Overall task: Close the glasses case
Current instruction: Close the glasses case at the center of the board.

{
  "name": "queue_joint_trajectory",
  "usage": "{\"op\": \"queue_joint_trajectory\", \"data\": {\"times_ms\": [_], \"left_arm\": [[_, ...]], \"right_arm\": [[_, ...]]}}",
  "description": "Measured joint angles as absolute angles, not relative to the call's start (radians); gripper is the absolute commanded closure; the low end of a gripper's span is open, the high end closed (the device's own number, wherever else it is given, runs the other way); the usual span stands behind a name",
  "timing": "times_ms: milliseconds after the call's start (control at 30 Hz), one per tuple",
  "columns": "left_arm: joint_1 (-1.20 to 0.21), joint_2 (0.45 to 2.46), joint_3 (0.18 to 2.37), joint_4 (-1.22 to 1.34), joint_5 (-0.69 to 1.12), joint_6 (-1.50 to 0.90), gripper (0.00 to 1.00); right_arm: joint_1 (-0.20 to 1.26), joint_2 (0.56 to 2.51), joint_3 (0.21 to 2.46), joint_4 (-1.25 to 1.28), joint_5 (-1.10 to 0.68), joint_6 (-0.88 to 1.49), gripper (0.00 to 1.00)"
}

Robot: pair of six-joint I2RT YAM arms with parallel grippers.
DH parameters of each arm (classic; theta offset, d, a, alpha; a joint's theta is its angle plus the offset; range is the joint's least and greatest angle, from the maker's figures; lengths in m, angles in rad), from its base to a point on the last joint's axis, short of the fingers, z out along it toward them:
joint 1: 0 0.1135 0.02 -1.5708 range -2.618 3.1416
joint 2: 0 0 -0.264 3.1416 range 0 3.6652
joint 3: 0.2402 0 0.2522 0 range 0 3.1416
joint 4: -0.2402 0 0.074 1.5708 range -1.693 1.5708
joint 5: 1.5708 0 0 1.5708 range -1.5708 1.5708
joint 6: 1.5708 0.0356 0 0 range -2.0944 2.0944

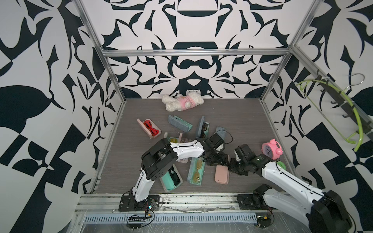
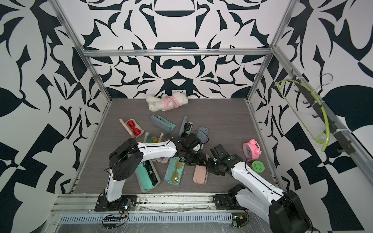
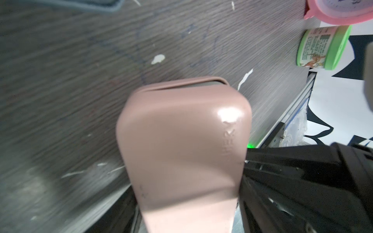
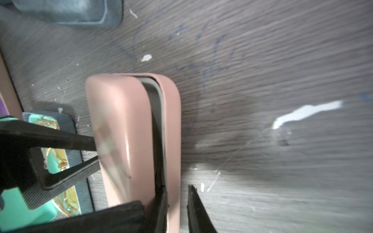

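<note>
near the front of the grey wood-grain table [image 1: 232, 113], between the two arms, the pink glasses case [image 1: 222, 175] is lying flat, its length running front to back. its lid is sitting almost down on the lower shell, yet not shut: in the right wrist view a narrow slit along one long edge is showing grey lining, and in the left wrist view the same slit is showing across the case's rounded end.

both grippers are crowding over the rear part of the case and hiding it in both top views, while the front part is lying bare. the left gripper [image 1: 218, 161] is reaching onto it from the left; in the right wrist view one of its black fingers [image 4: 60, 139] is meeting the outer side of the lid. whether its jaws are clamping the case or only bracketing it, i cannot tell. the right gripper [image 4: 177, 187] is sitting at the opposite long edge, jaws a little apart and astride the rim of the lower shell: one finger is lying in the slit, the other is hanging outside with a strip of table showing between it and the case, so it is loose and grasping nothing.

just left of the pink case a teal case with yellow glasses [image 1: 195, 170] is lying open. a pink alarm clock [image 1: 270, 149] and a green tin [image 1: 281, 164] are sitting near the right edge, well apart from the case.
</note>
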State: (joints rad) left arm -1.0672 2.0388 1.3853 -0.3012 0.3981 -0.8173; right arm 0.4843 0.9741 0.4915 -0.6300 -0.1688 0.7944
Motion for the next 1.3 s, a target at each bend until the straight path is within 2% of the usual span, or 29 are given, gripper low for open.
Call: {"op": "queue_joint_trajectory", "data": {"times_ms": [500, 800, 1033, 1233, 1300], "left_arm": [[-1.072, 2.053, 1.446, -0.264, 0.421, -0.812, 0.31], [-1.072, 2.062, 1.449, -0.255, 0.424, -0.810, 0.33], [-1.072, 2.101, 1.462, -0.303, 0.385, -0.802, 0.34], [-1.072, 2.109, 1.475, -0.336, 0.356, -0.801, 0.16], [-1.072, 2.109, 1.481, -0.335, 0.350, -0.807, 0.09]], "right_arm": [[0.389, 0.908, 0.575, -0.806, -0.109, 0.733, 0.59], [0.346, 0.903, 0.590, -0.838, -0.122, 0.703, 0.57], [0.290, 0.860, 0.690, -0.813, -0.173, 0.677, 0.56], [0.285, 0.869, 0.696, -0.809, -0.205, 0.670, 0.55], [0.285, 0.857, 0.694, -0.810, -0.212, 0.672, 0.51]]}}
